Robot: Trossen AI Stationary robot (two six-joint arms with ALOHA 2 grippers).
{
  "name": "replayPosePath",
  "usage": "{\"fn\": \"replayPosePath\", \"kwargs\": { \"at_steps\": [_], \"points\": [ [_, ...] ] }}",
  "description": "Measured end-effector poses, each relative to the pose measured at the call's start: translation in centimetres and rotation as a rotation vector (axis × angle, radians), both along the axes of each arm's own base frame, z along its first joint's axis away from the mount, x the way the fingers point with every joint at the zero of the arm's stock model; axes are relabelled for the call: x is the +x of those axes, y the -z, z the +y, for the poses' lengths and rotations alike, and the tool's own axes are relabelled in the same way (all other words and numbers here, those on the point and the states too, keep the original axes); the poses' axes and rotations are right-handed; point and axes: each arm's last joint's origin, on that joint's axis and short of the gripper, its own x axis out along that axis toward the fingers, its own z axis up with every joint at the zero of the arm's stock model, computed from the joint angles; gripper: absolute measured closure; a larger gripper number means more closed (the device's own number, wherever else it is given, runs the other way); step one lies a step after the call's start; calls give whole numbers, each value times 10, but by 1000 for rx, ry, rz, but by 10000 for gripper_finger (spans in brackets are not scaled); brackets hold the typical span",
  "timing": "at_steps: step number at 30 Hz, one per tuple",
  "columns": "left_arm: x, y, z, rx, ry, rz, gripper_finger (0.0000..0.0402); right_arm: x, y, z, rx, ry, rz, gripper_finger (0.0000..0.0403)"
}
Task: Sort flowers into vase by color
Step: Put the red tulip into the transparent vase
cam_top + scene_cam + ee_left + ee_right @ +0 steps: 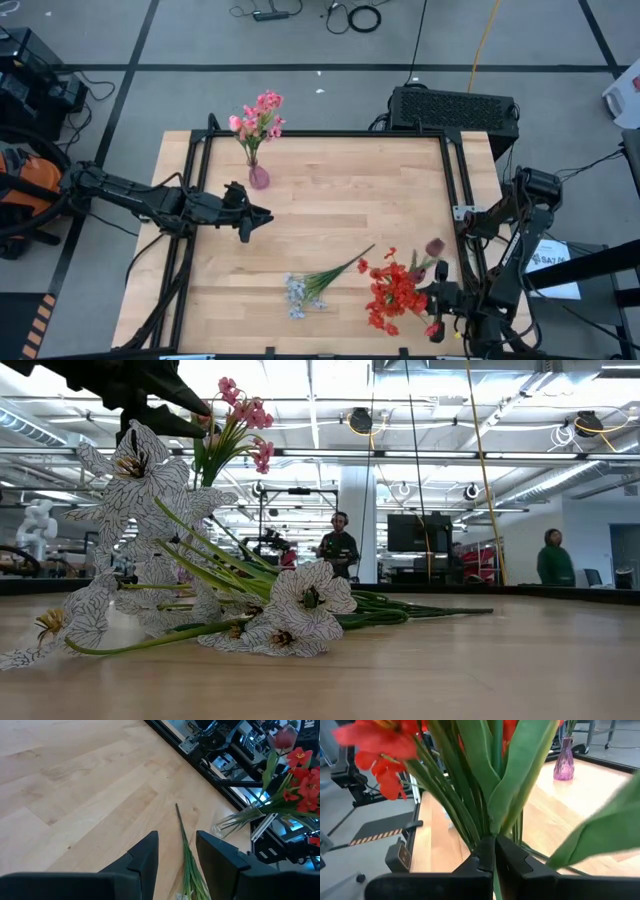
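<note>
One pink spray (257, 113) is already seated in the vase (259, 177), which stands near the far left part of the table (340, 200). The pale blue-white bunch (310, 287) lies flat toward the near edge, and the red clusters (395, 293) with a maroon tulip (434, 246) are upright in a clear glass vase at the near right. The right gripper (494, 854) is clamped on a single thin tulip stem beside the red clusters, fingers pressed together around it. The left gripper (256, 214) hangs over bare wood just in front of the pink spray's vase, fingers (145, 857) apart and empty. The stems are judged light and springy, the blooms soft and easily crushed; hold is best taken low on the stems. The vase is probably light and top-heavy once loaded, so tipping is a risk, though its neck width cannot be judged well.
</note>
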Motion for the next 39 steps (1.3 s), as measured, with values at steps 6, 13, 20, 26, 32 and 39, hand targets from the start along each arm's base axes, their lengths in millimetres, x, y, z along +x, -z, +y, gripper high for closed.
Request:
{"fn": "replayPosePath", "kwargs": {
  "at_steps": [6, 13, 20, 26, 32, 39],
  "points": [
    [0, 0, 0, -1, 0, 0, 263, 0, 8, -1, -60, 2, 24, 403],
    [0, 0, 0, -1, 0, 0, 263, -2, 14, -4, -122, 11, 42, 403],
    [0, 0, 0, -1, 0, -1, 263, -2, 16, -3, -138, -23, 97, 403],
    [0, 0, 0, -2, -1, -1, 263, -3, 15, -2, -125, -34, 103, 392],
    [0, 0, 0, -2, -1, -1, 263, -5, 10, -5, -101, -63, 143, 356],
    [0, 0, 0, -2, -1, -2, 263, -11, -8, -16, -37, -145, 248, 325]
  ]
}}
